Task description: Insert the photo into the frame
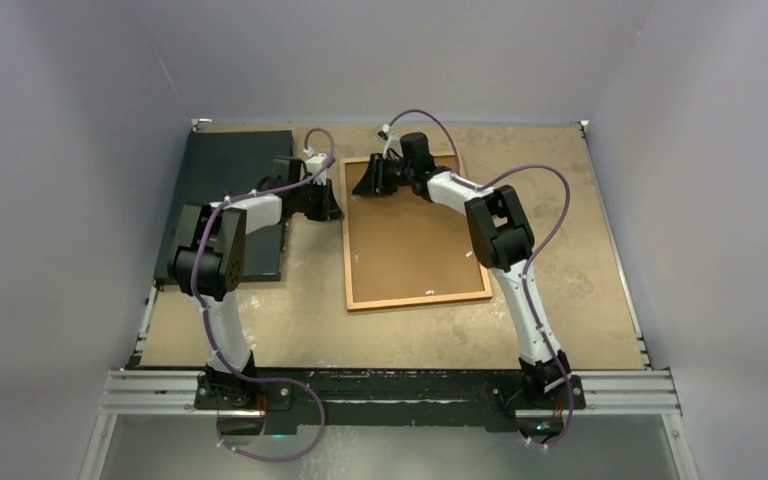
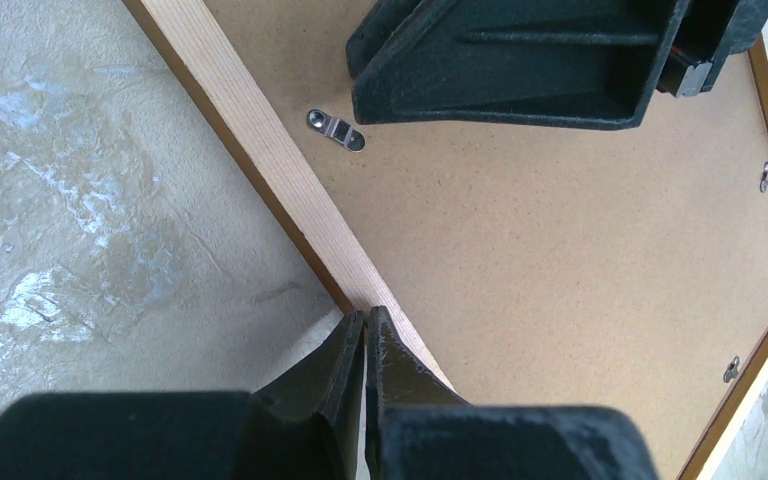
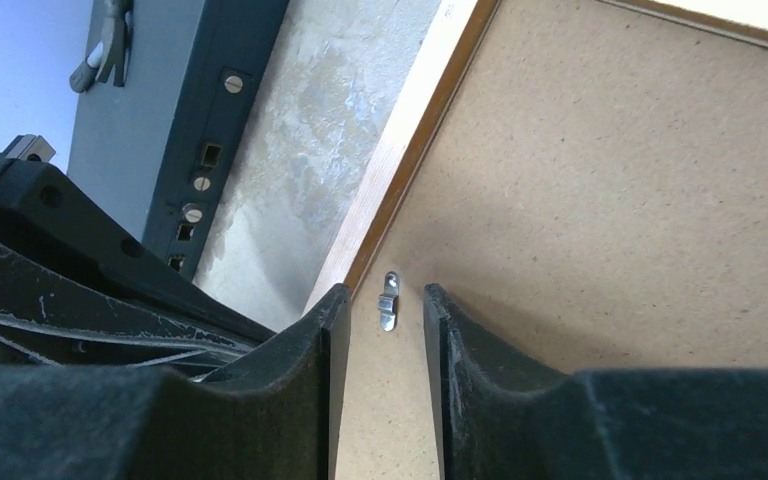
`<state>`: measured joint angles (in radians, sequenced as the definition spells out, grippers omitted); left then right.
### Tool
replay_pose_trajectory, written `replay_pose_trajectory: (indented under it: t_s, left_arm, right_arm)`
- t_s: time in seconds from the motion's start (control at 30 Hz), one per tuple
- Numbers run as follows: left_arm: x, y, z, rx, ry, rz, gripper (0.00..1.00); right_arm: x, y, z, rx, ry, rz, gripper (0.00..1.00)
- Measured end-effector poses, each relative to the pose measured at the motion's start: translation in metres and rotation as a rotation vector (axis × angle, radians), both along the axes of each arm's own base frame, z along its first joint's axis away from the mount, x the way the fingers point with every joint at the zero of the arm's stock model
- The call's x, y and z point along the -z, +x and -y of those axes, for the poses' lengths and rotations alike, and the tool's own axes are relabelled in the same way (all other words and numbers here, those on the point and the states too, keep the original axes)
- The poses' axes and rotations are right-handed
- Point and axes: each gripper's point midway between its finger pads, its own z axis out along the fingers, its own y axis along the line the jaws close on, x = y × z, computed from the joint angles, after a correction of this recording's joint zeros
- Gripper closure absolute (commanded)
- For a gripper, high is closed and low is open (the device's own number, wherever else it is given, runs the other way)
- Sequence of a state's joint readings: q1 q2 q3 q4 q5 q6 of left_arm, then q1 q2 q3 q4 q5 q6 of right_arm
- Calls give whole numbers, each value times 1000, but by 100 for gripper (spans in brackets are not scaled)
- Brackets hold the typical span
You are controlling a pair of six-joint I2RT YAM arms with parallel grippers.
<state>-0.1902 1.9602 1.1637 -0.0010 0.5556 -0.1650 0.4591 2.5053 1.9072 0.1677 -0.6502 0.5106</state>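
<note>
The frame lies back-up at the middle of the table, with its board seated; the photo is not visible. At the frame's upper left, the right fingers stand slightly apart astride a small metal clip. The left fingers, pressed together, sit at the left rail. The step looks like turning the clip: pinch it squarely and rotate gently, keeping the frame steady.

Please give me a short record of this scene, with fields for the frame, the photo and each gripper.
frame: lies back side up, brown backing board inside it
photo: not in view
left gripper: shut, tips at the frame's left border
right gripper: open, fingers on either side of a metal clip near that border
dark mat: left of the frame, apart from it
</note>
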Motion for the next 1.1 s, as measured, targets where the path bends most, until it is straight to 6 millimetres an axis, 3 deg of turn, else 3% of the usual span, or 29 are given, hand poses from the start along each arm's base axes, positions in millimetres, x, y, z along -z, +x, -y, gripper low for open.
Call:
replay_pose_trajectory:
  t_s: [0.43, 0.7, 1.1]
  left_arm:
    - [0, 0, 0, 1, -1, 0, 100]
    - [0, 0, 0, 1, -2, 0, 100]
    - [0, 0, 0, 4, -7, -1, 100]
  right_arm:
    - [-1, 2, -4, -1, -19, 50, 67]
    - [0, -7, -15, -24, -20, 51, 73]
    - [2, -9, -15, -33, -4, 55, 74]
